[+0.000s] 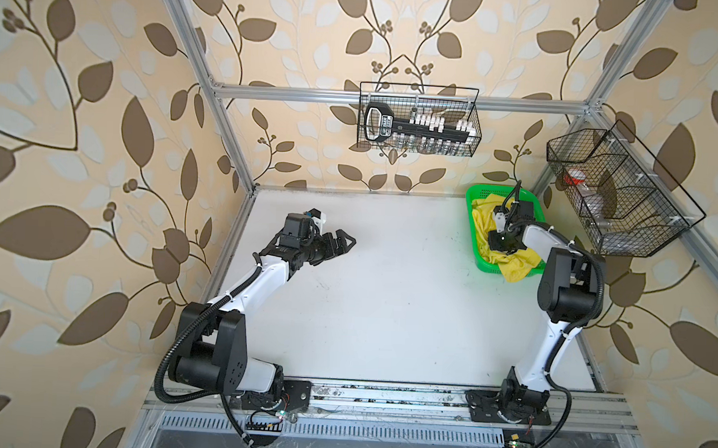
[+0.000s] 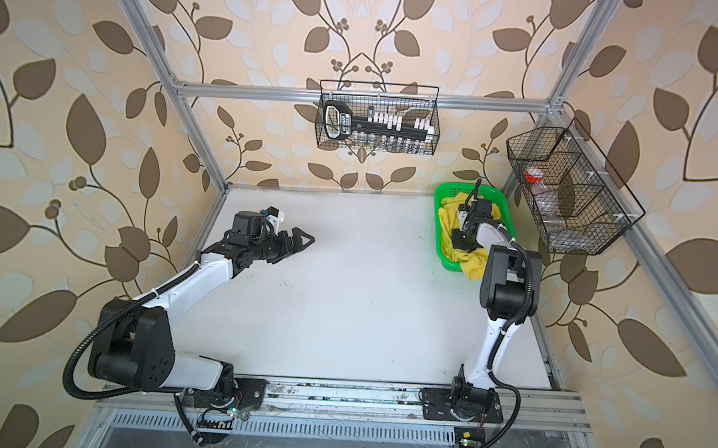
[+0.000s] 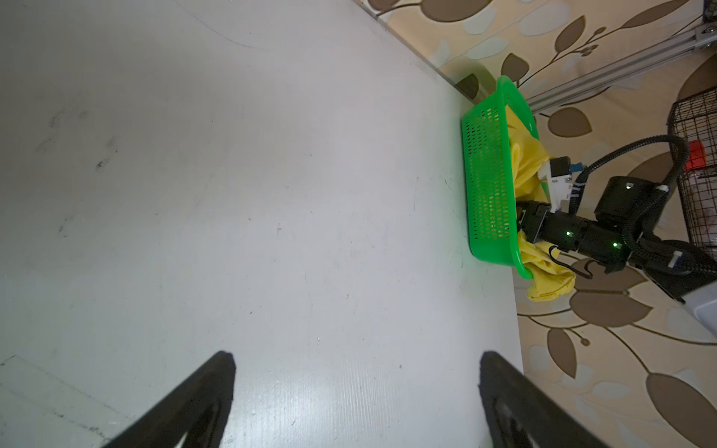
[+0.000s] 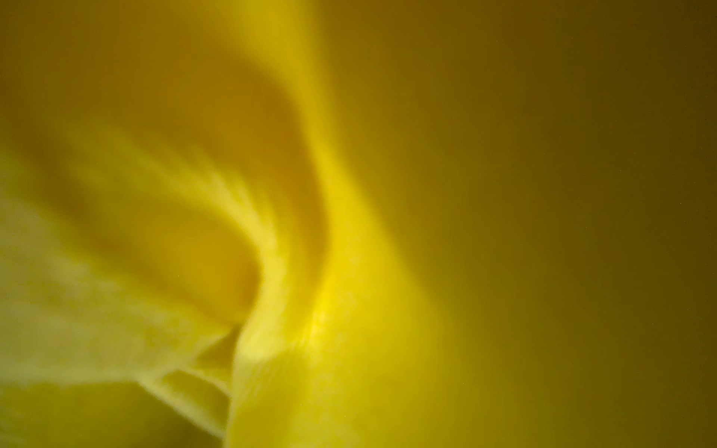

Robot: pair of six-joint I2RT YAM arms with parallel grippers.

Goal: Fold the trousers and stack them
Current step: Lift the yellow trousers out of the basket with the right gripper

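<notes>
1. Trousers (image 1: 483, 220) are the whole business here, yet nearest me there is only bare white desk (image 1: 387, 297), with nothing laid out or folded on it.
2. A little further in, on the left side, the left pincer (image 3: 357, 358) hovers just above the desk. Its jaws are spread wide and it holds nothing.
3. Beyond that, in the far right corner of the desk, sits a green plastic mesh basket (image 3: 489, 174). The bright yellow pair lies bunched inside it, with one fold spilling over its near rim.
4. The right pincer (image 1: 500, 245) points down into that heap with its tip buried in the cloth. The right wrist view shows nothing but blurred yellow folds pressed close, so I cannot tell whether its jaws have closed on the fabric.
5. Furthest off, two black wire baskets (image 1: 435, 147) hang from the frame and play no part.
6. To my eye this is the very first step, fetching the pair out of the basket; folding and stacking are not begun.
7. The next move calls for a firm pinch on the cloth. Then comes a lift high enough for the legs to clear the rim without dragging the light basket. After that, the pair needs carrying to the open middle of the desk, where the left pincer could take a second hold to spread it flat.
</notes>
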